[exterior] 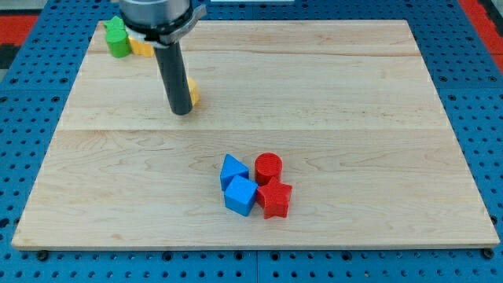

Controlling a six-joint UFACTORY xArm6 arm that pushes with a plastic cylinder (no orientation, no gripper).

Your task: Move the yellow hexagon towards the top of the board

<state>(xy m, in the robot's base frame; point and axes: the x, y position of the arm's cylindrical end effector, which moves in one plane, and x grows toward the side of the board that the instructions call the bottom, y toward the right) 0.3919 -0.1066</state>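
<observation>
Pale wooden board [330,86] of lengthwise planks, resting on a blue perforated surface [471,118]. Top-left corner: green block [118,39] with a yellow block [142,47] touching its right side. Just below these, a yellow hexagon [192,92], mostly hidden behind the dark rod, whose tip [181,112] meets the board beside it. Lower centre, well apart: tight cluster of blue wedge [233,169], blue cube [240,196], red cylinder [268,167], and red star [275,199].

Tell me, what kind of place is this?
Probably a robot lab. A wooden board lies on a blue pegboard bench, with small coloured blocks like the red cylinder, and my tip sits beside a mostly hidden yellow block.
</observation>
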